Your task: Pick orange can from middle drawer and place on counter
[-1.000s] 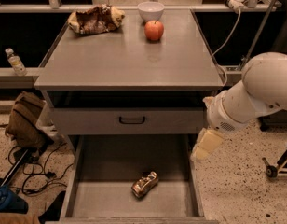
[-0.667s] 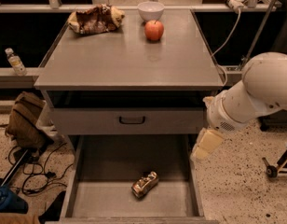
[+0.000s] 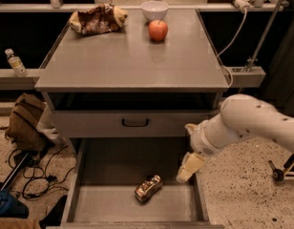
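Note:
The orange can [image 3: 148, 188] lies on its side on the floor of the open middle drawer [image 3: 104, 206], near the front and a little right of centre. My gripper [image 3: 190, 166] hangs on the white arm over the drawer's right side, to the right of the can and above it, not touching it. The counter [image 3: 123, 61] is the grey top slab above the drawers.
On the counter's far edge lie a brown snack bag [image 3: 97, 19], a white bowl [image 3: 154, 9] and a red apple [image 3: 158, 30]. A shut drawer front with a black handle [image 3: 135, 123] sits above the open drawer. A bag [image 3: 25, 120] and cables lie on the floor at left.
The arm has moved left and down. The gripper has gone from outside the drawer's right wall to over the drawer's right side, closer to the can. The can has not moved.

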Controlling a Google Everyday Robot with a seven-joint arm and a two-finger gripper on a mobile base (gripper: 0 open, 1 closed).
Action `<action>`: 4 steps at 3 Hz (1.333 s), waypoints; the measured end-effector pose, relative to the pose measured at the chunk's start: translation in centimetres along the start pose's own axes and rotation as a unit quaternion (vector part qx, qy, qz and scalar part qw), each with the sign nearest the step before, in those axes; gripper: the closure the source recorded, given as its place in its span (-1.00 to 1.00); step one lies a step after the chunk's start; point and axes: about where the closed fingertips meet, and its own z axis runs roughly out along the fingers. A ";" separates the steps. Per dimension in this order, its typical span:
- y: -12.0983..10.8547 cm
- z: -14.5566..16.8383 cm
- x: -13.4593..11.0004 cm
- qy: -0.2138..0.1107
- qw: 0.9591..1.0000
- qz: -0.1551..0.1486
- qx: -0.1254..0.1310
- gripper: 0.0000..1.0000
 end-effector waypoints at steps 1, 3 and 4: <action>0.3 5.6 1.1 -0.011 0.999 0.016 -0.035 -1.00; 2.2 9.1 0.2 -0.016 0.997 -0.029 -0.064 -1.00; 4.5 13.5 -0.8 -0.037 0.991 -0.075 -0.101 -1.00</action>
